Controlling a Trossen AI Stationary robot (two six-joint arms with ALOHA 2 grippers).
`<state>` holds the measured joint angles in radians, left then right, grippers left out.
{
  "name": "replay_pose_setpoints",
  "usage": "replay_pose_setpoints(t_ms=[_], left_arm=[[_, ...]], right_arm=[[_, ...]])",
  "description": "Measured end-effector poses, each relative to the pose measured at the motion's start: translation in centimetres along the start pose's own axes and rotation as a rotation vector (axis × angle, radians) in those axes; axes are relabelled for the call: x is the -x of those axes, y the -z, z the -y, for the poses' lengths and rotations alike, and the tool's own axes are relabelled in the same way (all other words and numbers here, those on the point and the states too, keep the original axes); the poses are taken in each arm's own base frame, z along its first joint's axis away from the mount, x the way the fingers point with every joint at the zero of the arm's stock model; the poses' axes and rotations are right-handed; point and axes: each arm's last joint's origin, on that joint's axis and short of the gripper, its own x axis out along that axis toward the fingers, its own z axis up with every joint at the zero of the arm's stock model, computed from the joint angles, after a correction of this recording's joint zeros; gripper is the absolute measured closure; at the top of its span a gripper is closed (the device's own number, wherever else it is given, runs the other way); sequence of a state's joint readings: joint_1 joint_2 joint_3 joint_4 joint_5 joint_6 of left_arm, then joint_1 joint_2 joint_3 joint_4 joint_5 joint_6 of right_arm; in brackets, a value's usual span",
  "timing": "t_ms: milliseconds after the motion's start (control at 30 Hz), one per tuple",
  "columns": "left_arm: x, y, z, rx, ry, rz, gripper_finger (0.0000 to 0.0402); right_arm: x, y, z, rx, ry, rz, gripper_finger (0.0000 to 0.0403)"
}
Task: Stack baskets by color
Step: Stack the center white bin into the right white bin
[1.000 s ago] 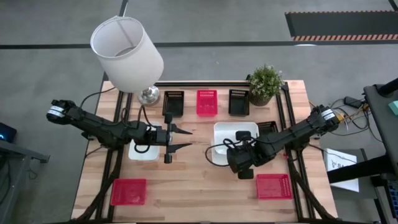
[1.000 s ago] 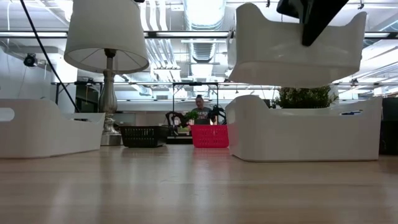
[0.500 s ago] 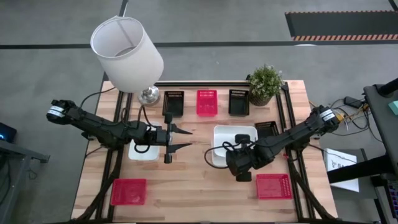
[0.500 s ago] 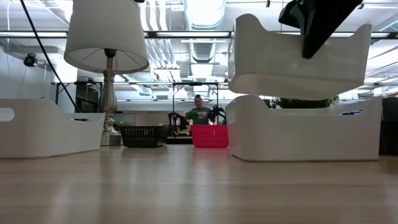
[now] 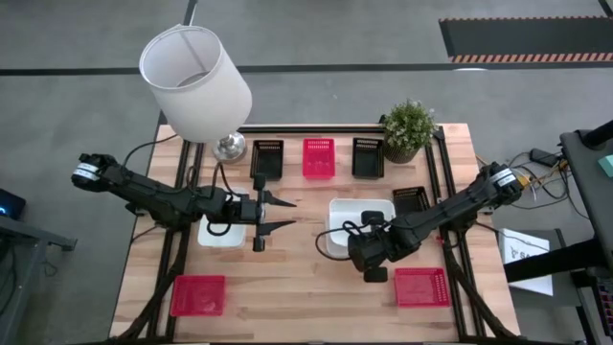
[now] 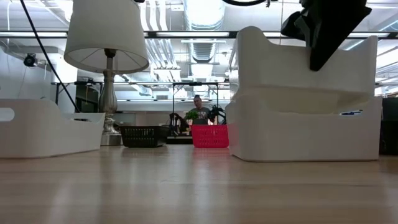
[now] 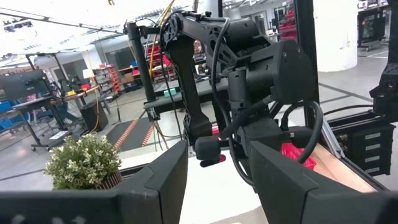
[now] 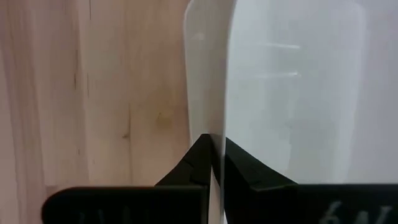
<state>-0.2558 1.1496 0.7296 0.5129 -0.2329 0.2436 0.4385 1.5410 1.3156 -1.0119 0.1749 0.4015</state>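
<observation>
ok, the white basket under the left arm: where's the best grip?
Probably a thin side wall of that white basket, pinched from above: it sits upright with its mouth open, and the right gripper holds its own white basket that way. The left gripper hovers open beside it.

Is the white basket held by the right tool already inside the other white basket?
Partly inside. In the low view the held white basket sits nested in the lower white basket, its upper walls above the rim, gripped by the right tool.

Bright, even overhead light; soft shadows, sharp focus.

White basket (image 6: 305, 68) seemingly nested in another (image 6: 298, 134).
</observation>
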Motion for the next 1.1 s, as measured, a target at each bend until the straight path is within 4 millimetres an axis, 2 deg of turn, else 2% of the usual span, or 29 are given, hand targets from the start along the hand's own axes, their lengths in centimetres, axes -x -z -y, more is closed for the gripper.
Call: replay_pose_setpoints(t_ms=[500,1100], left_arm=[[0.02,0.14,0.03,-0.001,0.001,-0.004,0.0246],[0.03,0.21,0.04,-0.001,0.001,-0.006,0.0246]], right_arm=[[-0.24,-0.09,0.12,0.011,0.005,0.014,0.0387],[-0.37,-0.26,0.54,-0.006,0.007,0.015,0.0262]])
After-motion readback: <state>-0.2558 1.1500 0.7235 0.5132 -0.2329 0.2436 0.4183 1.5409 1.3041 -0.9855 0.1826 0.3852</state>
